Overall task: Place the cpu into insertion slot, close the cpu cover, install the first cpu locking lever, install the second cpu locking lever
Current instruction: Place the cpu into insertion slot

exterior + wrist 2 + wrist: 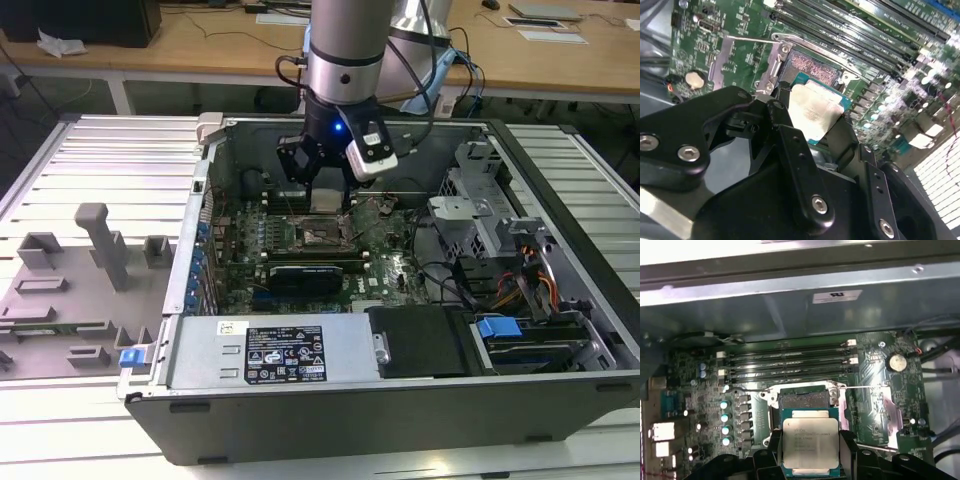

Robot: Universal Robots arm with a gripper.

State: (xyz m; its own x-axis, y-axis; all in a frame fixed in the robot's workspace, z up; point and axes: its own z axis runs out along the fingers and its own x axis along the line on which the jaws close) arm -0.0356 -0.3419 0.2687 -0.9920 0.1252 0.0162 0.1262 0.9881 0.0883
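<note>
My gripper (326,196) hangs inside the open computer case, shut on the cpu (810,439), a small square chip with a dull silver top. In both wrist views a black finger (790,142) presses on each of two opposite edges of the chip. The cpu (816,106) is held just above the insertion slot (804,400), partly over it and apart from it. The slot (322,236) is bare, its contact field showing. The cpu cover (883,416) is swung open and lies beside the slot. Thin wire locking levers (862,387) stand unlatched along the socket.
Memory slots (790,360) run beside the socket, with the case wall (800,305) just beyond them. A black card (315,272), the power supply (270,352) and a drive cage (480,215) fill the rest of the case. A grey fixture tray (80,290) lies at the exterior view's left.
</note>
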